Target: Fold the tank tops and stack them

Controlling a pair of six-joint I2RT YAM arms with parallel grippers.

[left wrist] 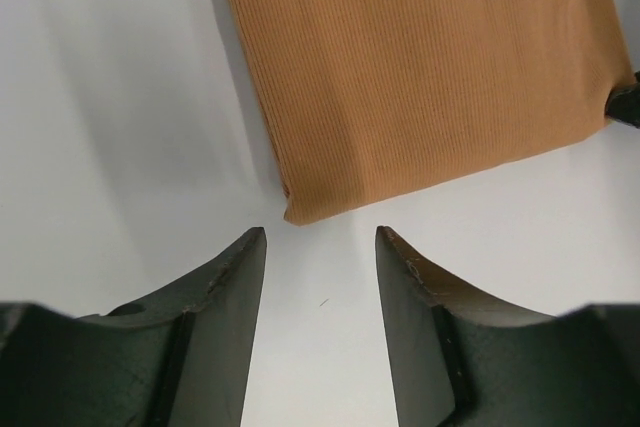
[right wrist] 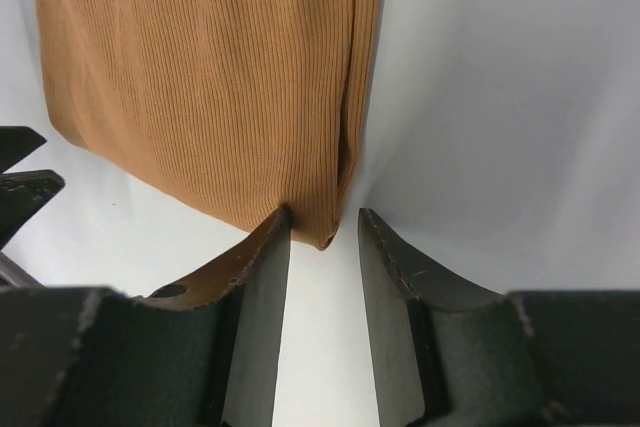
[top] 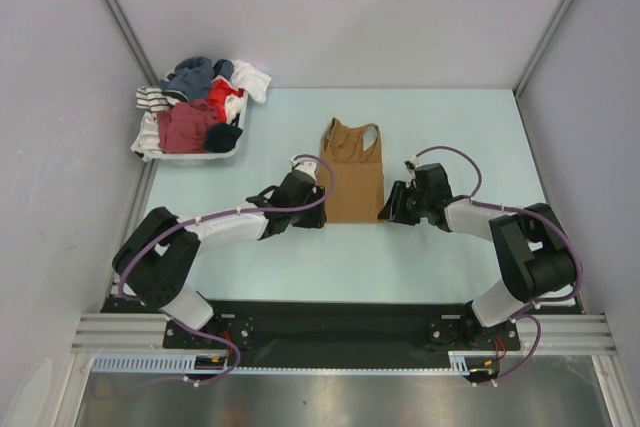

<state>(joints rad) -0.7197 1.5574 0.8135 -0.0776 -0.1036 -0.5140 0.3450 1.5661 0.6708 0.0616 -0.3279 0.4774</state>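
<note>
My left end effector (left wrist: 320, 237) is open and holds nothing; the near left corner of the tan tank top (left wrist: 420, 77) lies just past its tips. My right end effector (right wrist: 325, 217) is open a little, and the near right corner pokes into its gap. The top lies flat on the desk (top: 450, 257). Far left, a basket (top: 190, 157) holds mixed clothes with a dark red top (top: 185, 127)

Bright even overhead light, soft shadows, sharp overhead view, near jaws slightly blurred in wrist views
</note>
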